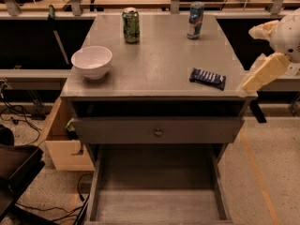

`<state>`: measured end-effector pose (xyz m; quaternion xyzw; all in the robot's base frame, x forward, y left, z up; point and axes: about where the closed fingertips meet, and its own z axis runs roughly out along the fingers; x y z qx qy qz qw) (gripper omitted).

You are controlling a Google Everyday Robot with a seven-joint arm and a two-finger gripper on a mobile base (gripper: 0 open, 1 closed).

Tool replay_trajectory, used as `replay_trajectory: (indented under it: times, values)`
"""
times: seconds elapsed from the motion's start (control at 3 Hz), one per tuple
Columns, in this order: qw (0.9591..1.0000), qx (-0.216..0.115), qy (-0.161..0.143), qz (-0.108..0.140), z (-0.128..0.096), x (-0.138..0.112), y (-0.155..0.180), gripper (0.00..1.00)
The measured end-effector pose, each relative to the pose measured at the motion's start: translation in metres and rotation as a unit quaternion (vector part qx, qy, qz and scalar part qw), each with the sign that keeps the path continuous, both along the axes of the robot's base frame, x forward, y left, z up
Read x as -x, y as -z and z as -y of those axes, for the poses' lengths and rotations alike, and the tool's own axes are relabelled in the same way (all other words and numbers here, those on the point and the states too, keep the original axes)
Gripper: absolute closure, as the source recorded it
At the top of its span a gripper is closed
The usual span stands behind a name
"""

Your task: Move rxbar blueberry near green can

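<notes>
The rxbar blueberry (207,78), a flat dark navy bar with white lettering, lies near the right front of the grey table top (159,55). The green can (131,26) stands upright at the back left of centre. My gripper (249,59) hangs at the table's right edge, just right of the bar and a little above the top. Its two cream fingers (263,72) are spread apart and hold nothing.
A white bowl (92,62) sits at the left front of the top. A blue-and-silver can (195,20) stands at the back right. Below the top is a shut drawer (158,131), and the bottom drawer (157,196) is pulled out. A wooden box (65,144) stands on the floor to the left.
</notes>
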<state>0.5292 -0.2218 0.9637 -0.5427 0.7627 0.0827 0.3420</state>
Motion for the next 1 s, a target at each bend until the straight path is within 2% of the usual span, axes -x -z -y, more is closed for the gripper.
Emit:
replay_trajectory:
  times: [0.33,0.67,1.0]
  values:
    - [0.9974,-0.071,-0.007,0.014,-0.008,-0.032,0.016,0.0]
    - [0.9921,-0.123,-0.015,0.023,-0.015,-0.05,0.033,0.0]
    - [0.9873,-0.153,-0.016,0.039,-0.019,-0.066,0.052,0.0]
